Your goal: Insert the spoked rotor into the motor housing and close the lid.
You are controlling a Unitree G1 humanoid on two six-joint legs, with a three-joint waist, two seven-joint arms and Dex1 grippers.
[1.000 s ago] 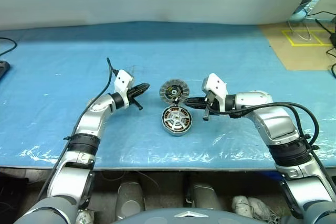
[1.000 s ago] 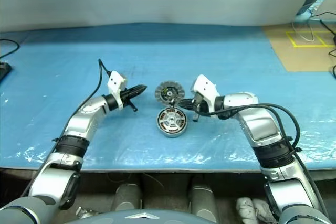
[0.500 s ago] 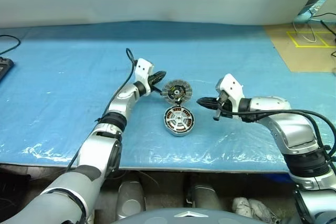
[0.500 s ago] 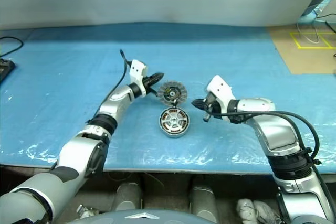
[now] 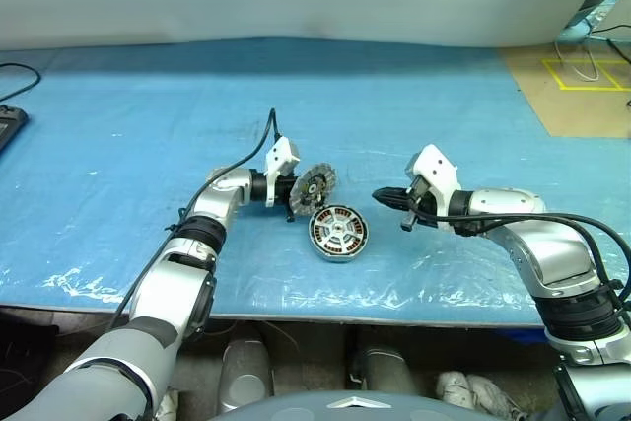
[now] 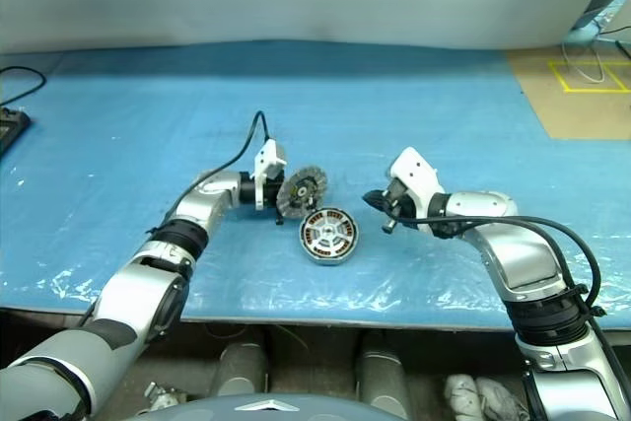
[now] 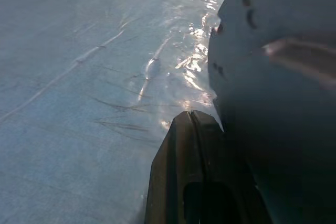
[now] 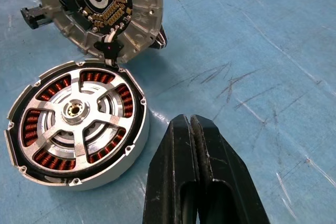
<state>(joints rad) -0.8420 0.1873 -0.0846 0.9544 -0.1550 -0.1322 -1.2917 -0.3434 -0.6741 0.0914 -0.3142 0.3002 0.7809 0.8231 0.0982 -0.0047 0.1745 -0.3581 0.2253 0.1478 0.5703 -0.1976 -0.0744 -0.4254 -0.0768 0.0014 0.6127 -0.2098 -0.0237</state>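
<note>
Left gripper [image 5: 288, 189]: my fingers together, tips at the back of the lid [image 5: 314, 184], tilted on edge just behind the motor housing [image 5: 338, 233] | Right gripper [image 5: 380, 194]: closed, empty, beside the housing | Spoked rotor [image 8: 73, 111]: apparently seated in the housing | Technique: tip the lid over gently, centred, I judged | Views: right wrist showed the lid's dark face, left wrist its pale back

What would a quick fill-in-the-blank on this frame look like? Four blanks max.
1. The spoked rotor sits inside the motor housing, with copper ____ showing between its spokes.
2. The lid is not on the housing; it stands tilted on its rim, with the ____ gripper against it.
3. The right gripper is apart from the housing, fingers ____.
4. The parts rest on a ____ table cover.

Missing words: windings; left; shut; blue
</note>
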